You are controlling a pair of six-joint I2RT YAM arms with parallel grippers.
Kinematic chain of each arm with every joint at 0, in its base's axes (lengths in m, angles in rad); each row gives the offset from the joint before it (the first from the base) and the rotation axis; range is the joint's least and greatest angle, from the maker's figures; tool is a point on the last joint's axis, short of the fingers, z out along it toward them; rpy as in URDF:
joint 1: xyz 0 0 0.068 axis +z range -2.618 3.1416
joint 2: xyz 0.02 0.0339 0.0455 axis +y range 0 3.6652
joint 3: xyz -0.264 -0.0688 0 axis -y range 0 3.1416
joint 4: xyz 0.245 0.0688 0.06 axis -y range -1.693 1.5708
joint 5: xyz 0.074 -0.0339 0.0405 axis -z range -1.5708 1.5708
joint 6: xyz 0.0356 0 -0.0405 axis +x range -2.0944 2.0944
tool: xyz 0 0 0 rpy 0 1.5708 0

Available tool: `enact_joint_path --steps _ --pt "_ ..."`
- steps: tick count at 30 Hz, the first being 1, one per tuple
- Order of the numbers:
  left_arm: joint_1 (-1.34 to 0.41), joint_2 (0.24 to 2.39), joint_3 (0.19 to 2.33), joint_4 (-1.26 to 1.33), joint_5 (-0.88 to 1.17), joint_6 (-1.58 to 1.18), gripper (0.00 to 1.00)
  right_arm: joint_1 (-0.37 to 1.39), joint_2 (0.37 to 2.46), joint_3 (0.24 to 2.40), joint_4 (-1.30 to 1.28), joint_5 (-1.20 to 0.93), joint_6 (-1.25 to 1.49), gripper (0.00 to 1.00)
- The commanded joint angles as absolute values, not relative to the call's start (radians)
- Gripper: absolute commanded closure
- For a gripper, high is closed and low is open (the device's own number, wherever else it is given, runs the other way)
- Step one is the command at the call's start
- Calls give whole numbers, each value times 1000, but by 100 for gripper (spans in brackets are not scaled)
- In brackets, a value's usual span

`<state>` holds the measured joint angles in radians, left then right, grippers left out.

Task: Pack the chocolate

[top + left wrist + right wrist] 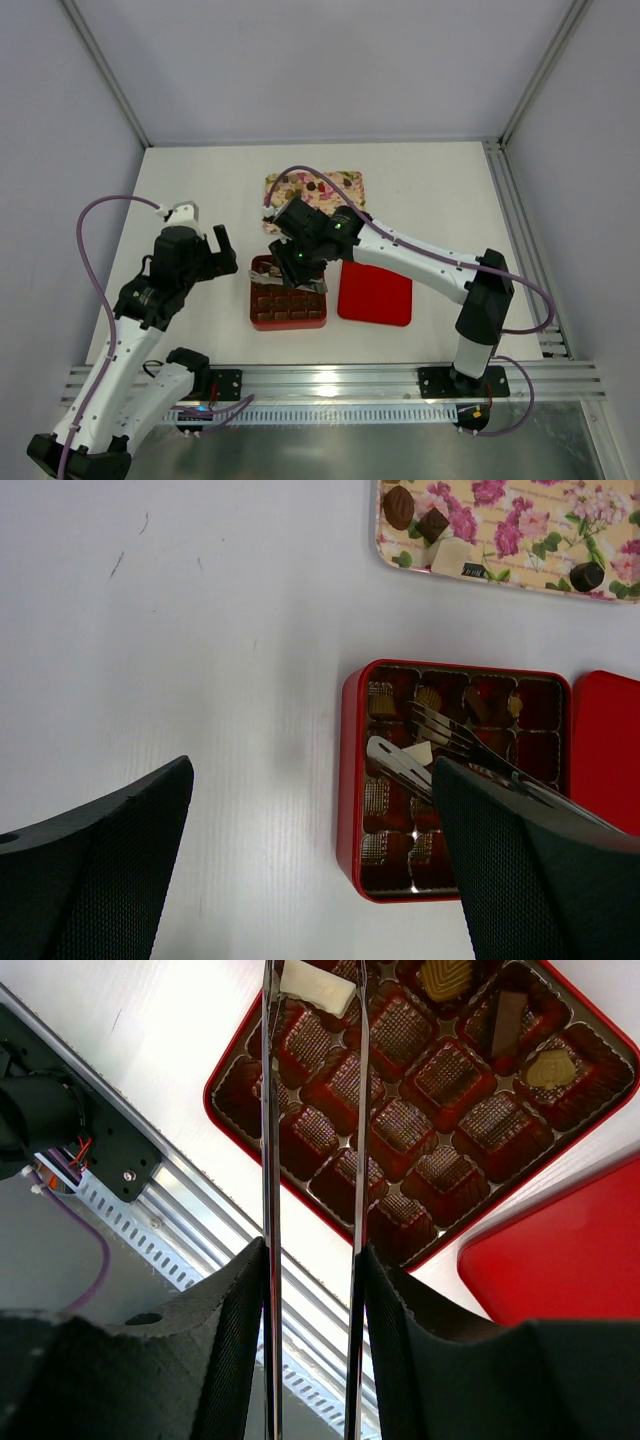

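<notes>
At the red box (348, 770): right gripper (312, 1260) clamped on tongs (269, 1110)

A whitish chocolate (317, 986) sits between the tong tips, over a cell near the box's edge. More pieces lie in other cells and on the floral tray (530, 555). The left gripper (312, 765), jaws wide apart, hovers over the tabletop (200, 630) beside the box

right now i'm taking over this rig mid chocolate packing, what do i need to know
left end effector: open, empty, over bare table left of the red box.
right end effector: shut on tongs, white chocolate between their tips over the box.
done: at least three pieces sit in cells along one edge.
to do: several chocolates on the floral tray; most cells empty; lid lies beside the box.
</notes>
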<state>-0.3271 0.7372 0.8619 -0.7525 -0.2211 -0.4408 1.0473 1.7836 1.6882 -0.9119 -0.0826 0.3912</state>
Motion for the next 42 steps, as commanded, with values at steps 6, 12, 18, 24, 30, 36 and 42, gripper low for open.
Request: enact_joint_path --steps 6,12,18,24,30,36,42 --pt "-324 730 871 -732 -239 -446 0 1055 1778 1694 -885 -71 390 53" --pt "-324 729 870 -732 -241 -446 0 1055 1775 1694 -887 -68 391 53" --pt "-324 727 871 -730 -242 -446 0 1025 1758 1778 -936 -8 361 52" --pt "-324 727 871 -732 -241 -446 0 919 1736 1864 -980 -5 319 52" --pt "-324 729 871 -732 -239 -446 0 807 1804 1942 -994 -5 282 52" --pt "-324 733 871 -730 -241 -446 0 764 1948 2092 -1019 -11 275 52" --pt "-324 730 870 -730 -239 -445 0 764 2036 2140 -1035 -5 279 52"
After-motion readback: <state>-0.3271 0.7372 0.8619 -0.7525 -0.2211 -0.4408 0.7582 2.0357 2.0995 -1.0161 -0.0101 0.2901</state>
